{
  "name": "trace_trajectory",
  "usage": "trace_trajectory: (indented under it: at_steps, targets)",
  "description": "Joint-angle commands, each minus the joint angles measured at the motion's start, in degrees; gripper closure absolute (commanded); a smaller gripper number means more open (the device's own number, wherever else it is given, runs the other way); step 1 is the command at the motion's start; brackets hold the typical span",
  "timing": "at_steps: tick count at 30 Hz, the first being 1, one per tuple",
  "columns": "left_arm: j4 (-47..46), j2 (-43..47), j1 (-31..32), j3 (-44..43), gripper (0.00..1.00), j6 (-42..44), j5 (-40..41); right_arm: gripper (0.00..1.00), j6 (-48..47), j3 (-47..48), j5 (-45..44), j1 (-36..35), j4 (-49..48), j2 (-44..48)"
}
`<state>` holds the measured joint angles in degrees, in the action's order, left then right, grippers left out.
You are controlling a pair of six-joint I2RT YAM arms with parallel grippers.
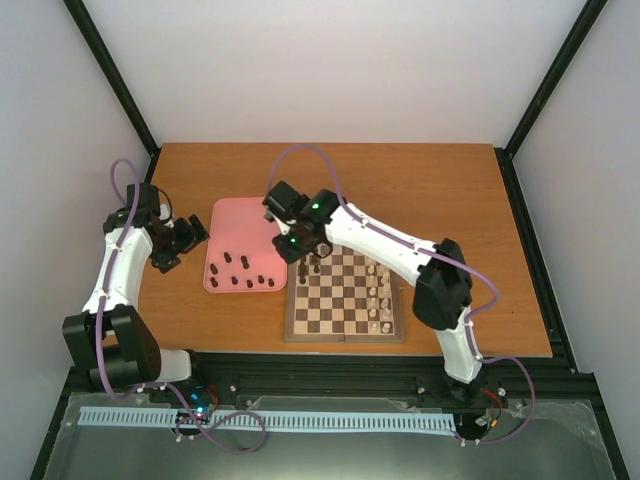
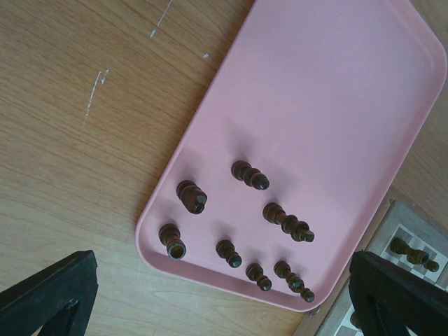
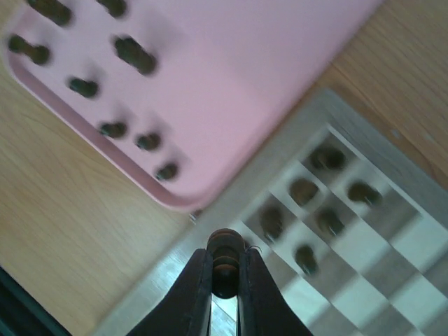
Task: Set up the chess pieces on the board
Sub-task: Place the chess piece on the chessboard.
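Black rail (image 1: 330, 380), table (image 1: 450, 200) with board (image 1: 330, 315), white walls (image 1: 330, 70)

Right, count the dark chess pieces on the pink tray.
8 dark chess pieces on the pink tray: five in a row along its near rim, three further in. The row's last two nearly overlap, so the count is unsure.

Board: the square wooden chessboard (image 1: 345, 337), dark brown and cream checks inside a light border, lies flat just right of the pink rectangular plastic tray (image 1: 240, 215).
On the tray: I count eight small dark brown chess figures (image 2: 191, 196), set apart in its near half. They look upright to me, though the slanted view leaves that unsure.
On the board: six dark figures (image 3: 303, 189), blurred, clustered at the corner beside the tray.
Held: a single dark figure (image 3: 225, 245) pinched in the right gripper (image 3: 225, 260) above the board's border.
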<state>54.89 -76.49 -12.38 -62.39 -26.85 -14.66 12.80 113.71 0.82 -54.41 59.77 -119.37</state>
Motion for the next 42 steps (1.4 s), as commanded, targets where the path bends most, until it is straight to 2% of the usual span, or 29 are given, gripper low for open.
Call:
trace_trajectory:
  at_steps: [1, 15, 42]
  targets:
    - [-0.7, 0.5, 0.2, -1.0, 0.0, 0.6, -0.4, 0.97, 2.9, -8.4, -4.4, 2.7, -0.2, 6.3]
    - [-0.6, 0.1, 0.3, -1.2, 0.0, 0.7, 0.0, 0.97, 4.4, -21.9, -2.5, 3.8, -3.5, 11.1]
    - [-0.8, 0.1, 0.2, -0.4, 0.0, 0.7, -0.4, 0.97, 5.5, -21.7, 0.1, 2.3, -6.8, 5.3]
